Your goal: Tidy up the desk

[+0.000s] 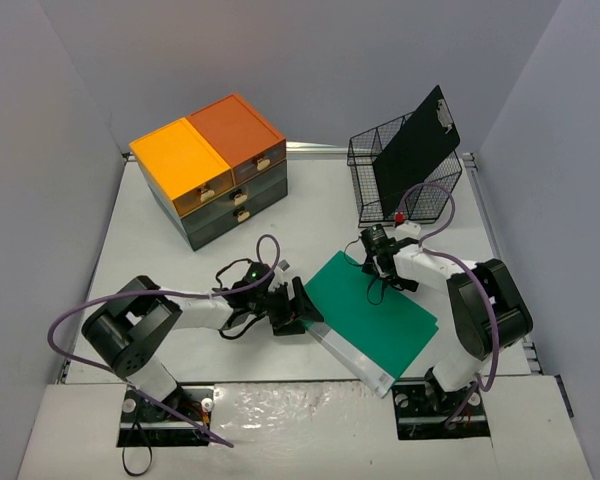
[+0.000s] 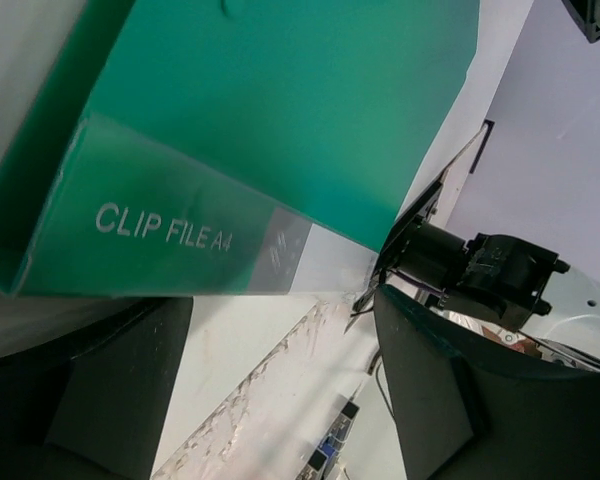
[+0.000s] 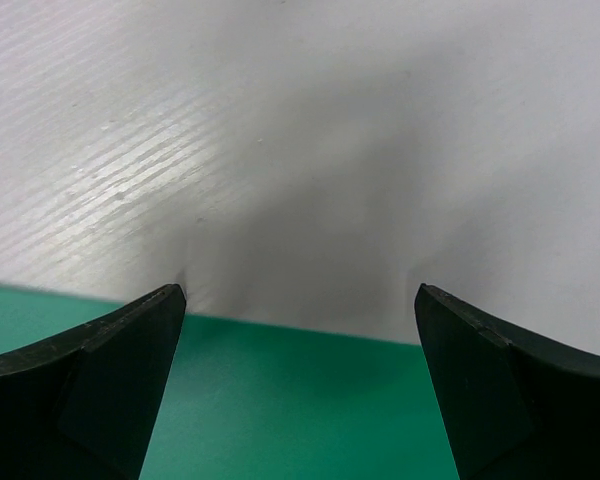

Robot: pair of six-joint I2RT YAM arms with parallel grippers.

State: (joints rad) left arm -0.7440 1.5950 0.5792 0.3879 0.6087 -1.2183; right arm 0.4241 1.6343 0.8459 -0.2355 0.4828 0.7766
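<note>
Your left gripper [image 1: 298,308] sits with jaws spread at the left corner of the green clip file [image 1: 380,315], nothing pinched. Close too shallow and that slick cover may skate across the desk [image 1: 140,250], which spreads under both arms. Your right gripper [image 1: 378,268] hovers wide open at the file's far edge, and pressing down could crease it. The drawer chest [image 1: 215,170] stands back left. Back right, a black clipboard [image 1: 415,150] crowds the wire basket [image 1: 365,180].
</note>
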